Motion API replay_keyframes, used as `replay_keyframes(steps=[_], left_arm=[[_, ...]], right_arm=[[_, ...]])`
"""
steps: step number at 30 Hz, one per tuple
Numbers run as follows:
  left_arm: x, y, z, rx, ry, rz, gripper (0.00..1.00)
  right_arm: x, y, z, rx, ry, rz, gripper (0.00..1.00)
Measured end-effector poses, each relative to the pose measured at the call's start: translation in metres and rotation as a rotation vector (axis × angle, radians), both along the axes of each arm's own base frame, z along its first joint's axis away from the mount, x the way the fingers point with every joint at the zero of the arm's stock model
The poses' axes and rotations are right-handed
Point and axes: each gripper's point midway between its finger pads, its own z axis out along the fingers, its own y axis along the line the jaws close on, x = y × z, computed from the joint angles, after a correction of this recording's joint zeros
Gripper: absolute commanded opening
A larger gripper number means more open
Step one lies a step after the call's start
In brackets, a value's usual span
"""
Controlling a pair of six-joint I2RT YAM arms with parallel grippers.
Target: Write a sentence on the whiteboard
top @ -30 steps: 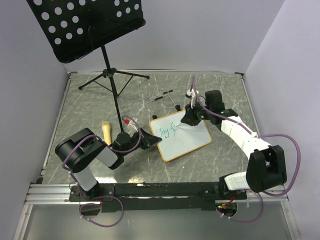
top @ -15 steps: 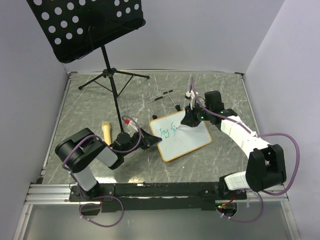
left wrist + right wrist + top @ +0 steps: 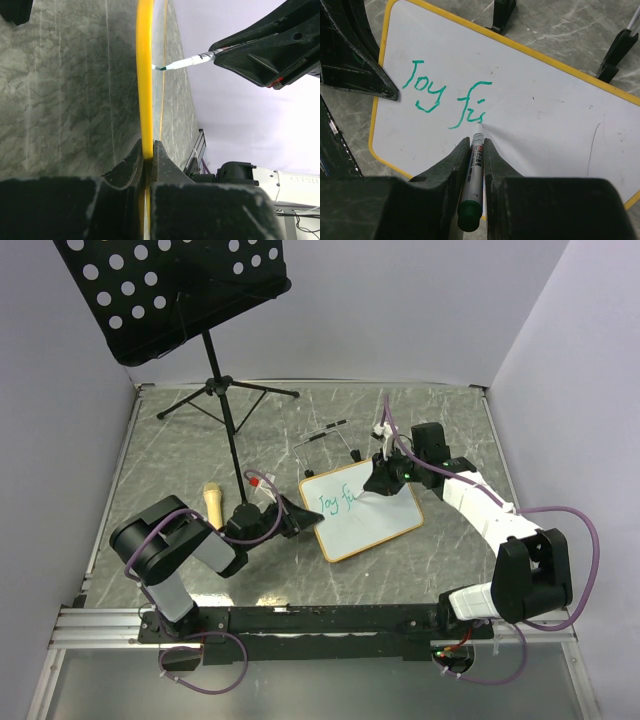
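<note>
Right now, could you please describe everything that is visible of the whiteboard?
The whiteboard is a small rectangular white board in a yellowish frame with rounded corners. It is held up, tilted, above the grey marbled table. Green handwriting on it reads roughly "Toy fi"; the rest is blank except a faint thin stroke. The left gripper is shut on its frame edge. The green marker in the right gripper touches the surface beside the last letter.

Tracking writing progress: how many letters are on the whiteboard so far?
5: three form the first word near the whiteboard's left end; two begin a second word beside it, at the marker tip. None seems hidden.
</note>
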Motion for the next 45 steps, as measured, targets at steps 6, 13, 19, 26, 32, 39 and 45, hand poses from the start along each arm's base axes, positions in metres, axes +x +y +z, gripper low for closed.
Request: replay_keyframes(steps=[6,13,19,26,32,39,45], left_arm=[[0.000,0.000,0.001,-0.002,-0.002,-0.003,0.01],[0.000,0.000,0.001,-0.002,-0.002,-0.005,0.01],[0.000,0.000,0.001,-0.002,-0.001,-0.005,0.01],[0.000,0.000,0.001,-0.002,-0.002,-0.005,0.01],[0.000,0.000,0.000,0.000,0.002,-0.004,0.01],[0.000,0.000,-0.001,0.000,0.009,-0.003,0.01],[0.000,0.000,-0.001,0.000,0.012,-0.002,0.01]], right_arm=[[-0.001,0.000,0.000,0.004,0.002,0.003,0.00],[0.002,0.001,0.002,0.011,-0.002,-0.005,0.00],[0.003,0.001,0.003,0.016,-0.005,-0.012,0.00],[0.006,0.000,0.003,0.013,-0.009,-0.025,0.00],[0.008,0.000,0.001,0.012,-0.003,-0.034,0.00],[0.012,-0.002,0.000,0.004,0.001,-0.065,0.00],[0.015,-0.003,0.001,-0.002,-0.006,-0.078,0.00]])
